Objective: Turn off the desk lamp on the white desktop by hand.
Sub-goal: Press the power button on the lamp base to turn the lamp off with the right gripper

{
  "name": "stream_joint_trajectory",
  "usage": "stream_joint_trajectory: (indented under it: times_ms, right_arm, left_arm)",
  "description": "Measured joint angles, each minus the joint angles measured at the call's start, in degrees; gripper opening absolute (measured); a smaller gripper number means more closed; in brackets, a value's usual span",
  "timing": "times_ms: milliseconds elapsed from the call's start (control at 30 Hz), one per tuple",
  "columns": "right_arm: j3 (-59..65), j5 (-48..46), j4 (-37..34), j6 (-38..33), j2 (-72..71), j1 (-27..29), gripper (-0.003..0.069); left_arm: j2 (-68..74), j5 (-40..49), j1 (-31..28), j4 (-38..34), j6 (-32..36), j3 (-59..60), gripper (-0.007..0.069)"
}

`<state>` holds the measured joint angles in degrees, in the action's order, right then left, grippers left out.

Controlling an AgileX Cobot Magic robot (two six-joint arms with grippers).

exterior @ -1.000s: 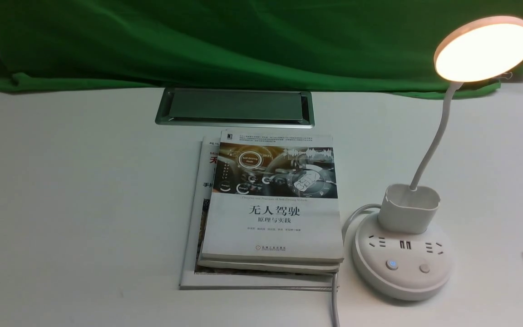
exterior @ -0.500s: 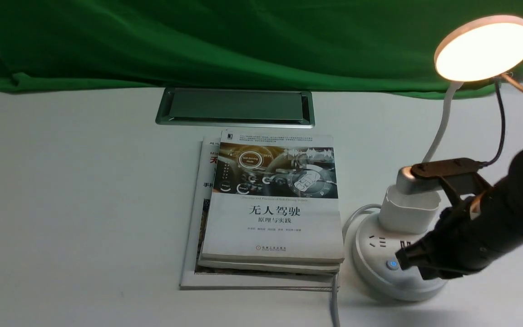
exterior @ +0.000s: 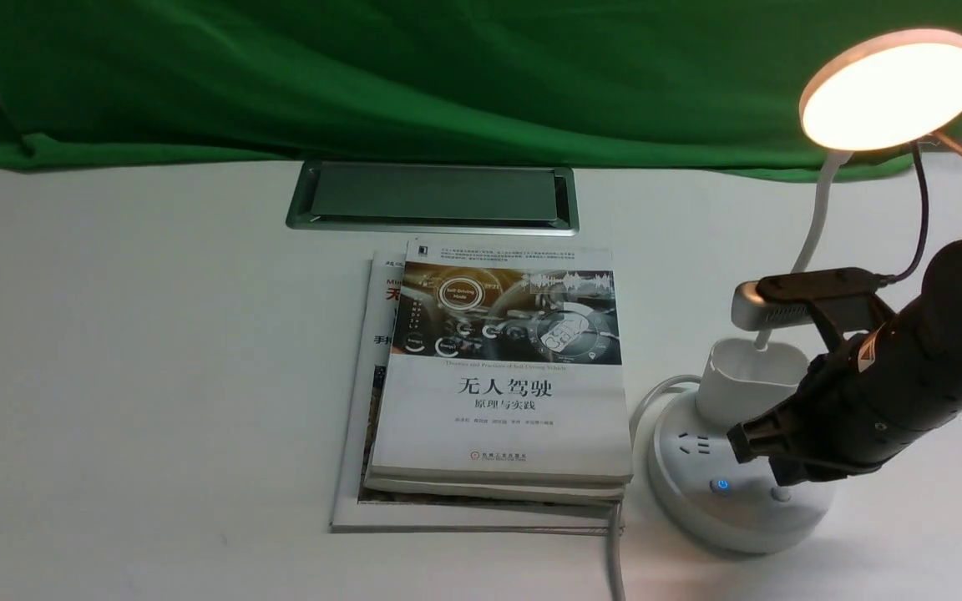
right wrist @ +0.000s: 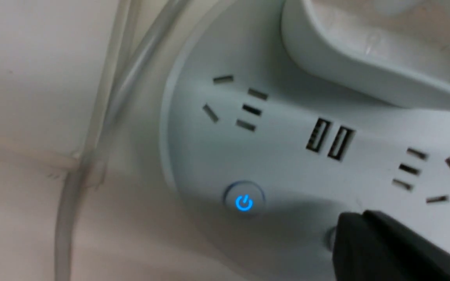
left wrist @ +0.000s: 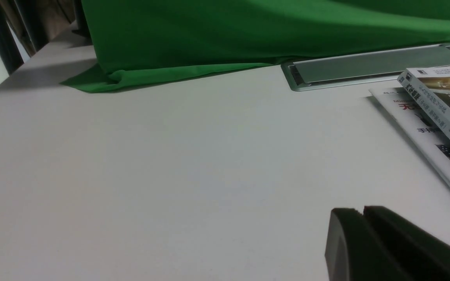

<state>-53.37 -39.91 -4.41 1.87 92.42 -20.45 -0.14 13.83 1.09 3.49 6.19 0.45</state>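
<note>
Basically, lamp [exterior: 890, 92] is lit and stands on the R side of the desk [exterior: 155, 334], R of the books [exterior: 506, 384]; base [exterior: 698, 509] nearest the robot, cup [exterior: 752, 384] at its far side, neck [exterior: 815, 217] rising from it. R gripper [right wrist: 359, 218] is clenched w/ nothing in it, tips together over the base's R half, slanting in from the R; prob. a poke, not a grasp.

Key relation: lit btn [right wrist: 244, 202] lies L of the tips and a bit nearer the robot; plain btn [exterior: 781, 494] is just on the robot's side of them, partly hidden by the fingers in the R wrist view. Can't tell which btn kills the light, nor exact height over the base. For the lit one, I'd say shift L + slightly back, then press down; for the plain one, only a small move back, then down. Round btns, so long axis matters little; tip centring does.

R arm is clearly nearer. L gripper [left wrist: 361, 212] is also closed, empty, well apart on the L side, so no use here.
</note>
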Motion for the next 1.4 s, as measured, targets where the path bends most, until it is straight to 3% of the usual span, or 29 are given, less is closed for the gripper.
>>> stream_joint_trajectory:
  times_ms: [1400]
  right_arm:
    - [-0.4,-0.1,-0.1,-1.4,1.1,0.4,0.0035]
  left_arm:
    - [0.0,0.0,0.0,0.0,-0.1,0.0,0.002]
